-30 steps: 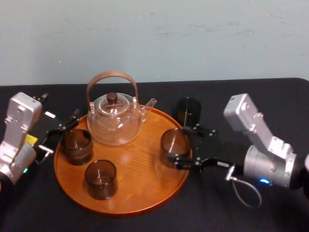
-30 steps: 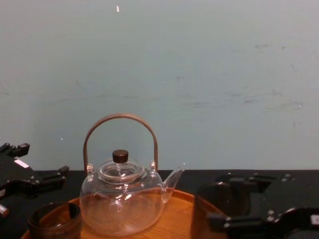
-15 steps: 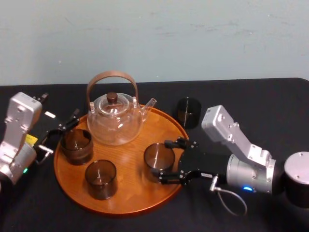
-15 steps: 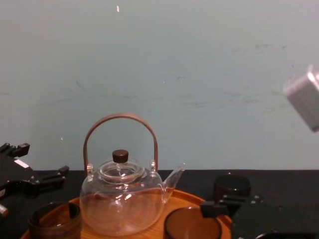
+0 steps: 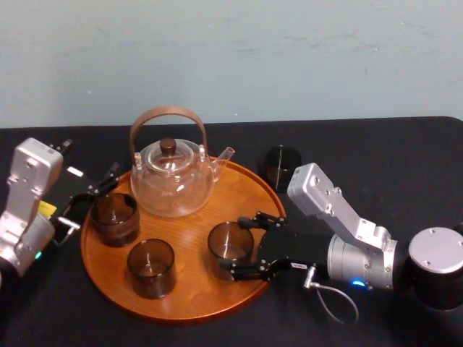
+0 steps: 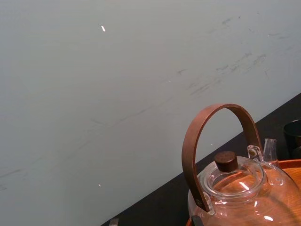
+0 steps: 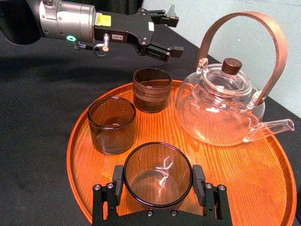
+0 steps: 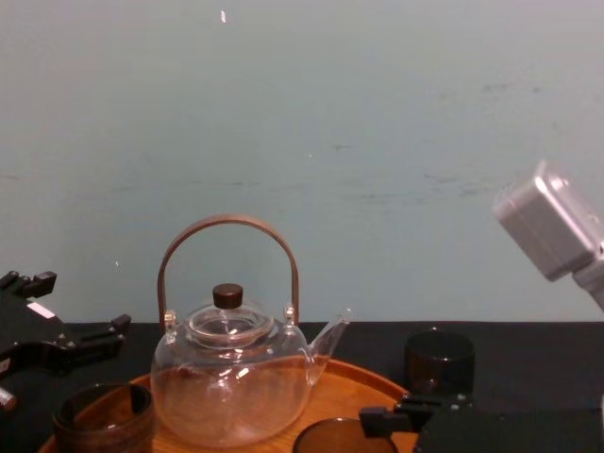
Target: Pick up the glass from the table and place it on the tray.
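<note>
Glass [image 5: 228, 244] carried inward, right gripper [image 5: 236, 243], teapot [image 5: 172, 179] beyond

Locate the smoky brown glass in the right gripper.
Head view: smoky brown glass held in the right gripper, over the round orange-brown wooden tray's right-front part, beside another brown glass.

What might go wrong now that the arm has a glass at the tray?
The right gripper clamps the glass by its sides; released before its base meets the tray, it might tip. Carried toward the middle, it could knock the neighbouring glass or the teapot. The left gripper sits parked by the tray's left edge.
</note>
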`<state>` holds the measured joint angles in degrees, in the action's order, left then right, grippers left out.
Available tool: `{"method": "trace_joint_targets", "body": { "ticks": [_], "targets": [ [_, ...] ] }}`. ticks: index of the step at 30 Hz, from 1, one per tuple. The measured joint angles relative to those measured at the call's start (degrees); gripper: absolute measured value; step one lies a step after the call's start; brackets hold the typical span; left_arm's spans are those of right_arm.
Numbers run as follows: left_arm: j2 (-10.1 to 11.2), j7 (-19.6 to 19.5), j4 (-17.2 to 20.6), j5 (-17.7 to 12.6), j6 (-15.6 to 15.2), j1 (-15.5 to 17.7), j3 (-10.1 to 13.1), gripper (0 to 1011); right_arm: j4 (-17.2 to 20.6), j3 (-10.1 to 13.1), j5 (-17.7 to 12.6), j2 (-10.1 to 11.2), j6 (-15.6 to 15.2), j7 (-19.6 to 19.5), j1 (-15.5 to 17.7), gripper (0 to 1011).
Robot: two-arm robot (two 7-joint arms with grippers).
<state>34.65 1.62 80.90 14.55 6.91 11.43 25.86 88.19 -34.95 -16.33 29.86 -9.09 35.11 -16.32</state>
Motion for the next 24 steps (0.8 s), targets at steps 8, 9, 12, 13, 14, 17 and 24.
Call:
{"method": "trace_joint_targets", "body": {
  "ticks": [8, 9, 12, 13, 14, 17, 24],
  "targets": [
    [0.0, 0.0, 0.0, 0.0, 0.0, 0.0, 0.0, 1001, -2.1, -0.5, 0.1, -0.8, 0.1, 0.0, -1.0, 898],
    [0.0, 0.0, 0.0, 0.0, 0.0, 0.0, 0.0, 1001, -2.3, -0.6, 0.1, -0.9, 0.1, 0.0, -1.0, 898],
    [0.0, 0.0, 0.0, 0.0, 0.0, 0.0, 0.0, 1001, -2.7, -0.7, 0.2, -1.0, 0.1, 0.0, -1.2, 898],
    [0.0, 0.0, 0.0, 0.0, 0.0, 0.0, 0.0, 1001, -2.7, -0.7, 0.2, -1.0, 0.1, 0.0, -1.2, 898],
    [0.0, 0.0, 0.0, 0.0, 0.0, 0.0, 0.0, 1002, -2.8, -0.7, 0.2, -1.0, 0.1, 0.0, -1.2, 898],
    [0.0, 0.0, 0.0, 0.0, 0.0, 0.0, 0.0, 1001, -3.0, -0.8, 0.4, -1.1, 0.0, -0.2, -1.3, 898],
    [0.0, 0.0, 0.0, 0.0, 0.0, 0.0, 0.0, 1001, -3.0, -0.9, 0.7, -1.0, -0.1, -0.5, -1.3, 898]
  ]
}}
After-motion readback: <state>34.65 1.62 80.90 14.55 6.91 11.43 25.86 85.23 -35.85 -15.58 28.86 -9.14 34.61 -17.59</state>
